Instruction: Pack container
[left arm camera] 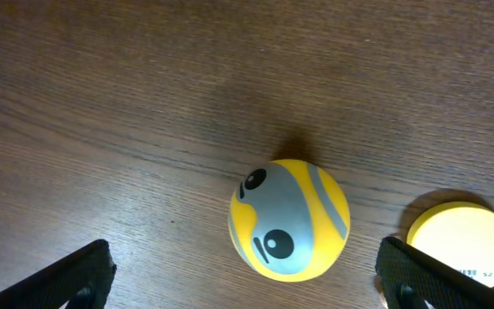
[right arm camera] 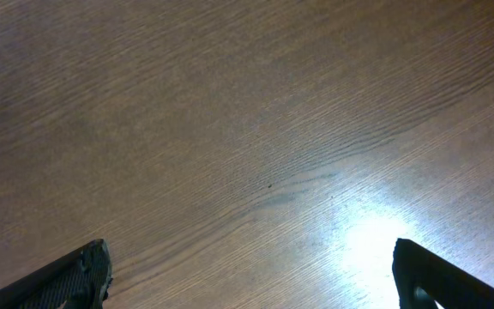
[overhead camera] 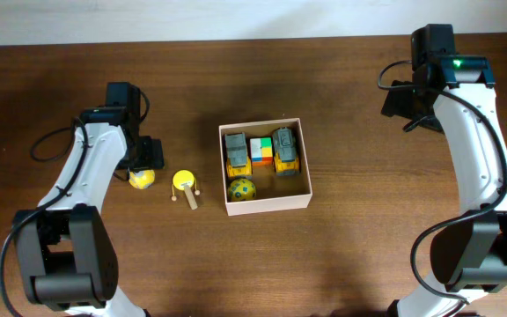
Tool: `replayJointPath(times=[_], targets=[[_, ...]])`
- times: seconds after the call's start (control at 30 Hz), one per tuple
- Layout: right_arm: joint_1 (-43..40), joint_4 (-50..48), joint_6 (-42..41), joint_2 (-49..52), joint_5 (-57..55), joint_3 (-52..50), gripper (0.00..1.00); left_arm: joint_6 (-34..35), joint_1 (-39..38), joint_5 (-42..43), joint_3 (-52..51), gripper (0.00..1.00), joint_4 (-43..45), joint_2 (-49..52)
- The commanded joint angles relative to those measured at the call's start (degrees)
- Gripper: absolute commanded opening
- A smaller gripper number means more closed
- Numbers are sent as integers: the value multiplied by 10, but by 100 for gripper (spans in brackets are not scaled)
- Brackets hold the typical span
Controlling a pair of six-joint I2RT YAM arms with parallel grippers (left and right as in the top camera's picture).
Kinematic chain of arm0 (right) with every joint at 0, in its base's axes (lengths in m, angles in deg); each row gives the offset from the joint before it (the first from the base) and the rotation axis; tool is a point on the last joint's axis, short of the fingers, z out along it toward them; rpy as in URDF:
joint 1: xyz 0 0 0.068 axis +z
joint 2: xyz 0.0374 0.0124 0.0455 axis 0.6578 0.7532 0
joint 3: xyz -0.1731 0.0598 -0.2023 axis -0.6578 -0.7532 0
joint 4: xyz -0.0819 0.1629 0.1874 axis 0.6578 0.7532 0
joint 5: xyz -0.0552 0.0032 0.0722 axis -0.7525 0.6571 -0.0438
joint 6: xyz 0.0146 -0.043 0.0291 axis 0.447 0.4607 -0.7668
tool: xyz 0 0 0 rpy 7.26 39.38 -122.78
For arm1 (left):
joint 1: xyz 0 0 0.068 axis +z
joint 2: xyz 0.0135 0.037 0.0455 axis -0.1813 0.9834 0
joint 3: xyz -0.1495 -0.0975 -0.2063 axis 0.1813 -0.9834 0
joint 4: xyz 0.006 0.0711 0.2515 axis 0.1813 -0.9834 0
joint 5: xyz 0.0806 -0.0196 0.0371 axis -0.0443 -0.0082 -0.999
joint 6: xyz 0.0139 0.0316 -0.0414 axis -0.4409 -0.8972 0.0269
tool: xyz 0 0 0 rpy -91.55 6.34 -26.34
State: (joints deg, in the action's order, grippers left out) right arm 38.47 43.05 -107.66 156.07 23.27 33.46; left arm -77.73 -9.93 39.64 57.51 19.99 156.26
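The square, shallow cardboard box with white walls and a tan inside (overhead camera: 268, 206) is crowded with toys. Its bare floor is mostly on the side away from your left gripper (left arm camera: 243, 270), so if you release short of that, the load may land on a toy and tumble out. That gripper hangs wide open. The yellow rattle drum with a wooden handle lies just beside its right finger, which could clip it on closing. The small yellow ball with a grey face (left arm camera: 290, 221) sits between the fingers but off-centre toward the right one, so an uneven squeeze may squirt it away. The box lies well off to this gripper's right, beyond the rattle drum. Your right gripper (right arm camera: 247, 270), also wide open over bare wood, has the box well to its left.
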Motion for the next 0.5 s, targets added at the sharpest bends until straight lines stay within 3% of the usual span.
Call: replayJointPath(times=[0.0, 0.47], targets=[[0, 0, -7, 2, -1, -5, 99, 8, 0, 12, -3, 99, 2, 5], [0, 0, -7, 2, -1, -5, 99, 7, 0, 34, -41, 99, 45, 14]])
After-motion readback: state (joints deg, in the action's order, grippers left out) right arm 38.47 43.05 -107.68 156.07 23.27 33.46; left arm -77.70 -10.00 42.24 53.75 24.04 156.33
